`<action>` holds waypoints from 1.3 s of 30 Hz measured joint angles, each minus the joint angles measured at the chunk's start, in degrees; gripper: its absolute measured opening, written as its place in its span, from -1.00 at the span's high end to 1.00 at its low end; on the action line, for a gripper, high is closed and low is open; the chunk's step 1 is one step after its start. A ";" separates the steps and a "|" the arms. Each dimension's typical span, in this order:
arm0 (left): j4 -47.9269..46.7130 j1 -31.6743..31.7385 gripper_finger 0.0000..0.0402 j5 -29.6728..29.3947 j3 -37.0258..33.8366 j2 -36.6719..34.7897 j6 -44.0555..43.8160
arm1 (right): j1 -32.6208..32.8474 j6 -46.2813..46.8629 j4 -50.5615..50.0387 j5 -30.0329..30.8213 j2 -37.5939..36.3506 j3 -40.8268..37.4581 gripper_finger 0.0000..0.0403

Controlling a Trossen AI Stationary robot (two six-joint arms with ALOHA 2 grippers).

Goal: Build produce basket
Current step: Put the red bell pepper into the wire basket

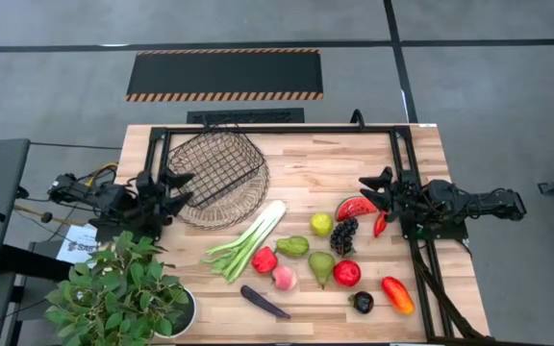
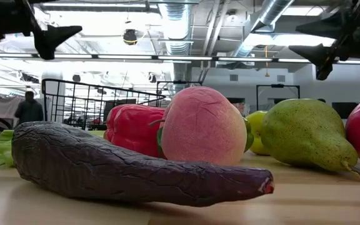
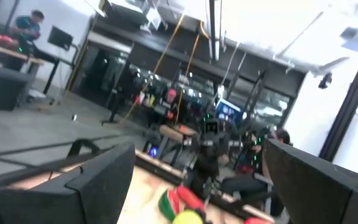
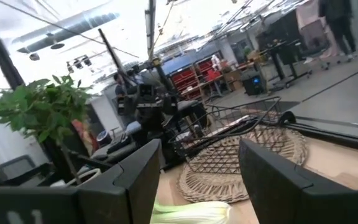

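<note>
- We find the rectangular dark wire-mesh basket [image 1: 221,173] standing upright on a woven mat [image 1: 227,202] at the far left of the pale wooden worktop [image 1: 306,159], with nothing inside it.
- All the produce lies loose on the worktop: the long green-white leek stalk [image 1: 248,240] just beside the mat, and the watermelon slice [image 1: 356,208], dark grapes [image 1: 343,235], green pear [image 1: 321,268], pink peach [image 1: 284,278] and purple aubergine [image 1: 264,302] well apart from the basket.
- The left pincer [image 1: 174,187] hovers at the basket's rim, fingers wide, holding nothing.
- The right pincer [image 1: 377,188] hovers just beside the watermelon slice, fingers narrowly parted, holding nothing.
- We judge the task at its opening step, with no item loaded. The next move likely calls for lowering a pincer onto one piece.
- In the low view the fruit in front hides the basket's base. We cannot tell whether the left pincer touches the mesh.
</note>
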 joint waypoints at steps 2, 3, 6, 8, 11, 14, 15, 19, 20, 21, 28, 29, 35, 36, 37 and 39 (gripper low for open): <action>1.53 0.01 -0.70 -0.55 0.08 -0.01 -0.43 | -0.01 -0.10 0.29 0.85 0.02 0.76 -0.17; 1.46 0.00 -0.70 -0.55 0.30 -0.01 -1.00 | -0.01 -0.30 0.43 1.09 -0.02 1.13 -0.17; 0.64 -0.01 -0.70 -0.43 1.50 0.01 -2.62 | -0.01 -1.55 0.14 1.71 0.21 2.19 -0.17; -1.10 -0.01 -0.70 0.00 2.88 0.15 -3.33 | 0.00 -1.79 0.33 3.24 1.11 3.12 -0.17; -4.41 -0.01 -0.70 0.90 5.74 1.86 -4.12 | -0.01 -3.82 0.12 4.69 3.62 4.94 -0.17; -8.94 -0.01 -0.70 1.07 9.76 5.35 -4.86 | -0.01 -5.53 0.17 6.12 7.86 7.41 -0.20; -10.87 -0.01 -0.70 1.09 11.21 6.90 -5.21 | -0.01 -6.06 0.02 6.33 9.58 8.32 -0.21; -17.87 -0.01 -0.73 1.11 17.83 14.75 -6.79 | -0.01 -7.53 -2.84 7.53 17.37 13.25 -0.25; -19.75 -0.01 -0.73 1.25 19.67 17.00 -7.16 | -0.01 -7.55 -4.49 7.60 19.27 14.60 -0.25; -21.59 -0.01 -0.74 1.60 21.41 19.27 -7.39 | -0.01 -7.56 -6.58 7.60 21.34 16.15 -0.26; -28.83 -0.01 -0.77 2.95 32.73 35.24 -7.74 | -0.01 -7.55 -19.77 8.83 31.57 26.05 -0.27; -29.45 -0.01 -0.77 3.17 34.08 37.09 -7.68 | -0.01 -7.57 -21.13 9.16 32.66 27.16 -0.27; -29.14 0.55 -0.77 6.99 40.18 47.20 -5.69 | -0.01 -7.53 -24.58 10.09 37.24 29.54 -0.27; -29.05 0.92 -0.77 7.54 41.01 48.73 -5.69 | -0.01 -7.53 -24.66 10.09 37.57 29.54 -0.27; -29.09 1.43 -0.77 8.16 41.62 50.16 -5.69 | -0.01 -7.52 -24.73 10.08 37.95 29.54 -0.27; -29.12 2.52 -0.77 10.24 42.62 53.18 -5.69 | -0.01 -7.17 -25.31 10.07 38.55 29.54 -0.27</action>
